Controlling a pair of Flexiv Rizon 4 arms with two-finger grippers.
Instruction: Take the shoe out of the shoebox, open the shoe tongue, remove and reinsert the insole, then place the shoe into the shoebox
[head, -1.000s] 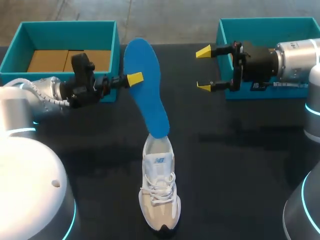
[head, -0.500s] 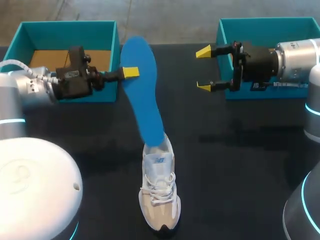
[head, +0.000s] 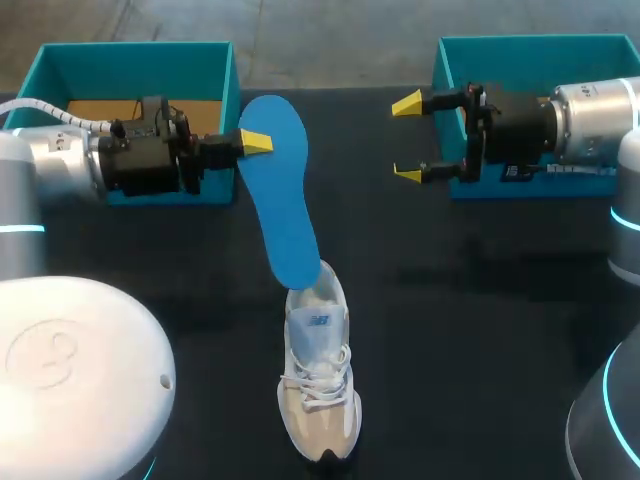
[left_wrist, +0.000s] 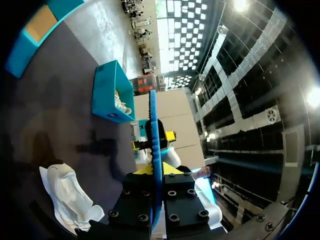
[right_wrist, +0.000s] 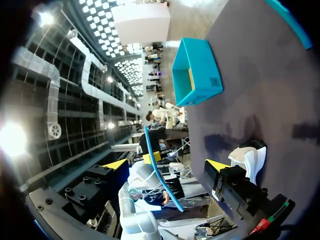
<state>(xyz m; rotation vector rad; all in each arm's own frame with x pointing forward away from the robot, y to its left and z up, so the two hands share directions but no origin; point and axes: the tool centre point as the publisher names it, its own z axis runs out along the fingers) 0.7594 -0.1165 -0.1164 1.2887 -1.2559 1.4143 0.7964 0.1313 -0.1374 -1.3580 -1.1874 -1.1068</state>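
A blue insole (head: 280, 195) stands slanted above the table, its lower end at the heel opening of the white and beige shoe (head: 318, 375). My left gripper (head: 255, 142) is shut on the insole's upper part, coming in from the left. In the left wrist view the insole (left_wrist: 156, 145) shows edge-on between the fingers, with the shoe (left_wrist: 67, 197) below and to one side. My right gripper (head: 406, 139) hangs open and empty in front of the right box. From the right wrist the insole (right_wrist: 159, 172) shows ahead between the open tips and the shoe (right_wrist: 250, 156) beside one finger.
A teal shoebox (head: 216, 80) with brown cardboard inside stands at the back left, behind my left arm. A second teal box (head: 445, 60) stands at the back right. The shoe points toward the table's front edge.
My left wrist has turned and drawn back to the left. The insole has swung with it, its lower end sliding left over the shoe's opening. The right arm is still.
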